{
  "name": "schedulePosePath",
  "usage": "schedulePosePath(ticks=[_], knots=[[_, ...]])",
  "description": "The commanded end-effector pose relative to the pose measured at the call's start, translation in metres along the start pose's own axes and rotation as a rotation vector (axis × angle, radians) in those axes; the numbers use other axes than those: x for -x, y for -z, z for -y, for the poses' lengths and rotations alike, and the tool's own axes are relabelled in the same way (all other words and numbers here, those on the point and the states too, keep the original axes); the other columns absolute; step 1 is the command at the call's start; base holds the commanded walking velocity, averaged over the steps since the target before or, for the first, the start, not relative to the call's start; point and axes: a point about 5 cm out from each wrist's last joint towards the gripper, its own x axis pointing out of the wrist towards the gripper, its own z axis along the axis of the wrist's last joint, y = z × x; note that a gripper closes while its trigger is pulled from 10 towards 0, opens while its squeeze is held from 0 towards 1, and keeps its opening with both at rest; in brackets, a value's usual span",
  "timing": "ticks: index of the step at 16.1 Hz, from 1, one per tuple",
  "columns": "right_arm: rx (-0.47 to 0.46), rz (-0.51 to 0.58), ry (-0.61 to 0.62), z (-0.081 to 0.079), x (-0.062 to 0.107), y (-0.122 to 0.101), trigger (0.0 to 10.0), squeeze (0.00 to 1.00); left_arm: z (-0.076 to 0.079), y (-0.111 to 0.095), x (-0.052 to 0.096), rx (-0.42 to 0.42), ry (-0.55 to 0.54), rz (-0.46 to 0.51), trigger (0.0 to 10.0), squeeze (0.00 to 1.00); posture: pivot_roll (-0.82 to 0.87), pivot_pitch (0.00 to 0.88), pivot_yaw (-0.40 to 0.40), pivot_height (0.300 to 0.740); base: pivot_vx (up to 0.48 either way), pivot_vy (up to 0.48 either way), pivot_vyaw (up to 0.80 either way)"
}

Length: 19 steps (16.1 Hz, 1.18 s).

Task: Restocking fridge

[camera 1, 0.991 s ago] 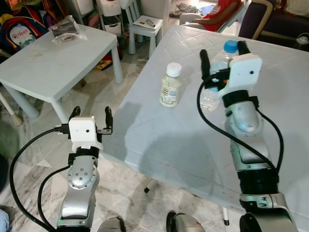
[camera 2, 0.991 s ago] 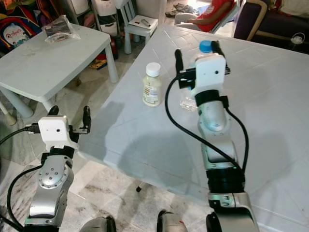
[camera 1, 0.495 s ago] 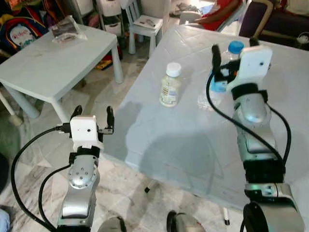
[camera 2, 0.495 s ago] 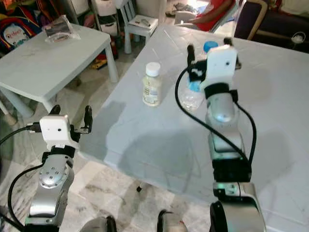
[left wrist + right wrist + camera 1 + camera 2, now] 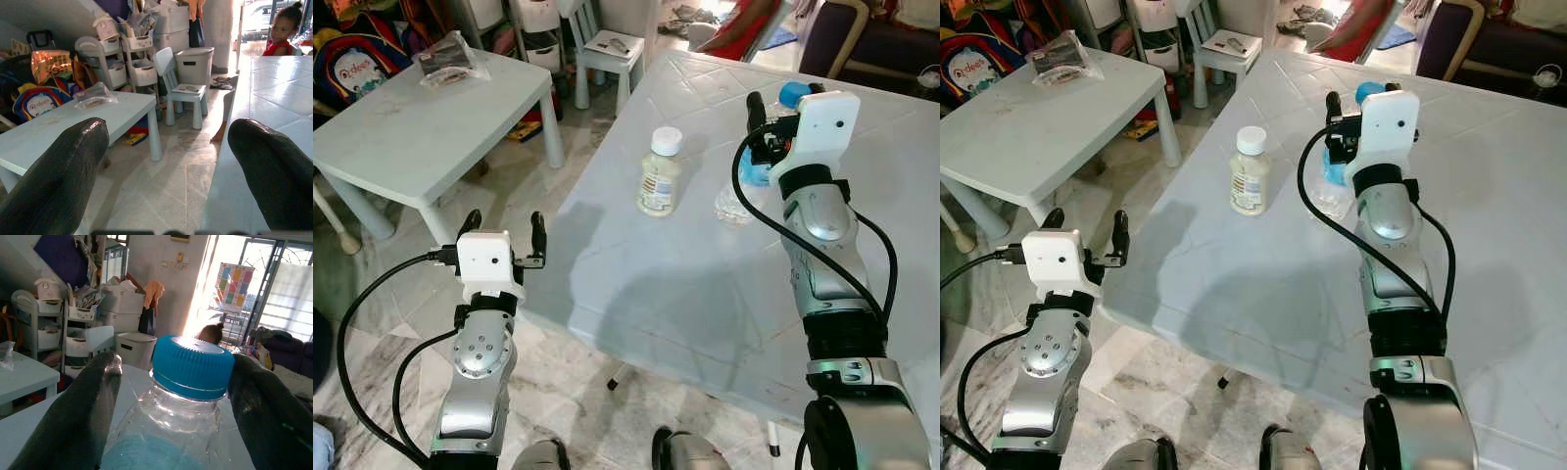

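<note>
Since the earlier frames, the right arm has reached further across the desk, carrying its jaws to either side of the water bottle's cap. Right gripper: jaws spread to either side of the bottle's blue cap, one finger on each flank; whether they touch it cannot be told. The bottle is clear plastic with a blue label and stands upright on the desk, beside the white-capped bottle, which also stands upright and apart from it.

Left gripper: jaws released, holding nothing, held off the desk's near corner above the tiled floor.

Surface: pale grey-white desk, faint tile-like lines, arm shadows on it. Beyond that corner stands a low white table bearing a clear packet. Behind it are a small white chair, storage racks with bins, a lidded bin and a backpack. A person in red sits at the desk's far end.
</note>
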Motion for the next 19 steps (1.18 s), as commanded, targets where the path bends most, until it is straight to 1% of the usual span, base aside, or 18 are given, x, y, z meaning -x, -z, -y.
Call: schedulePosePath(ticks=[1,7,9,12,13,14,16,18,19], knots=[[-0.011,0.008,0.003,0.0,-0.004,-0.003,0.0,0.0,0.0,0.002,0.0,-0.008,0.011,-0.013,10.0,0.0,-0.06,0.147,0.012,0.74,0.0,0.0,0.0],[0.007,0.033,-0.014,-0.005,0.004,-0.01,0.0,0.0,0.001,0.003,0.0,-0.007,0.011,-0.015,10.0,0.0,-0.07,0.145,0.012,0.74,0.0,0.0,0.0],[0.001,0.028,-0.014,-0.007,0.006,-0.011,0.0,0.0,0.001,0.003,0.0,-0.008,0.015,-0.016,10.0,0.0,-0.07,0.143,0.014,0.74,0.0,0.0,0.0],[-0.015,-0.007,-0.003,-0.007,0.007,-0.009,0.0,0.0,0.001,0.004,-0.001,-0.009,0.021,-0.019,10.0,0.0,-0.06,0.139,0.017,0.74,0.0,0.0,0.0],[-0.023,-0.028,0.001,-0.007,0.007,-0.009,0.0,0.0,-0.001,0.004,-0.002,-0.019,0.011,-0.024,10.0,0.0,-0.07,0.139,0.018,0.74,0.0,0.0,0.0],[-0.041,-0.052,-0.004,-0.009,0.007,-0.008,0.0,0.0,-0.007,0.007,-0.003,-0.038,-0.043,-0.051,10.0,0.0,-0.07,0.139,0.02,0.74,0.0,0.0,0.0],[-0.056,-0.087,-0.019,-0.015,0.009,-0.006,0.0,0.0,-0.016,0.012,-0.006,-0.035,-0.116,-0.107,10.0,0.0,-0.06,0.144,0.025,0.74,0.0,0.0,0.0],[-0.101,-0.118,-0.047,-0.025,0.014,-0.002,0.1,0.0,-0.014,0.015,-0.003,-0.025,-0.12,-0.122,10.0,0.0,-0.06,0.144,0.024,0.74,0.0,0.0,0.0],[-0.118,-0.148,-0.051,-0.026,0.017,0.002,4.5,0.0,-0.011,0.015,-0.002,-0.02,-0.11,-0.128,10.0,0.0,-0.06,0.146,0.022,0.74,0.0,0.0,0.0]])
